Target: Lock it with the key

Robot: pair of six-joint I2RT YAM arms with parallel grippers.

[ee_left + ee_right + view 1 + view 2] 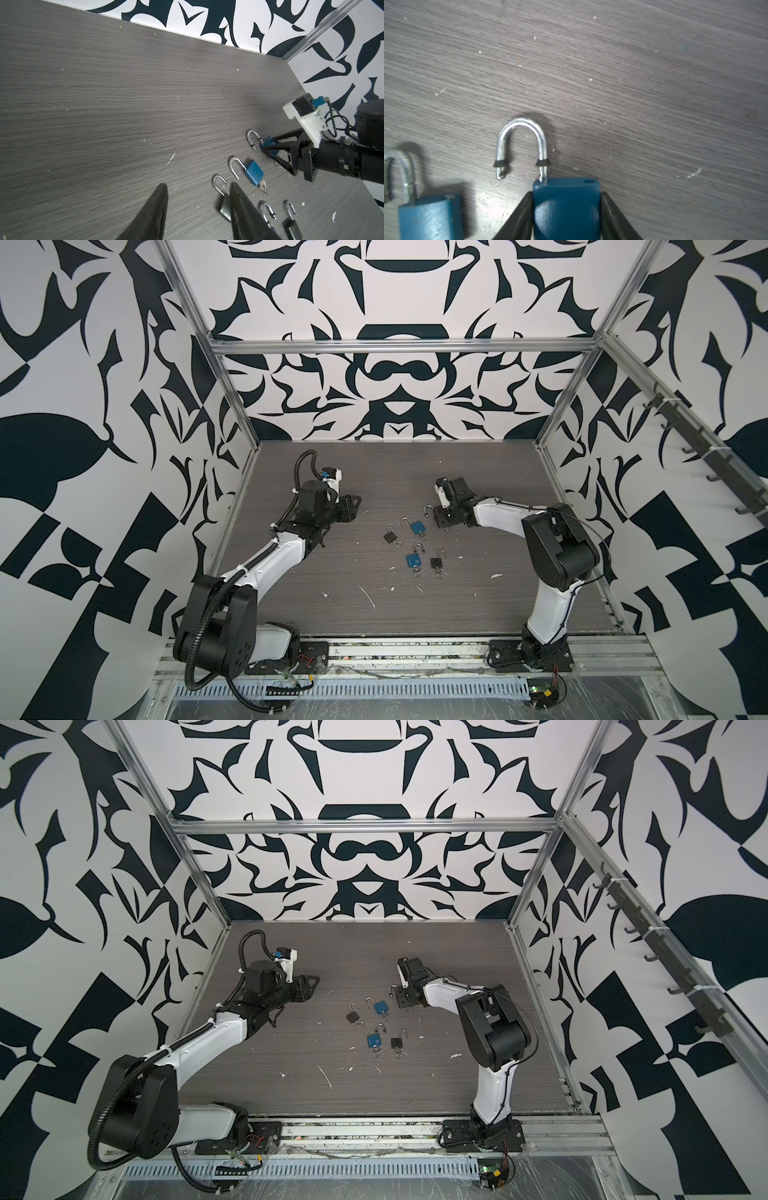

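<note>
My right gripper is part open around the body of a blue padlock, one finger on each side. Its silver shackle is swung open with the free end off the body. In both top views this gripper sits low over the table, right of centre. That blue padlock's key is hidden. My left gripper is open and empty, hovering left of the padlocks. A small key sticks out of another blue padlock.
Four more open padlocks lie mid-table: a black one, a blue one, another blue one and a second black one. White specks and scratches mark the grey wood table. Patterned walls and aluminium posts enclose it.
</note>
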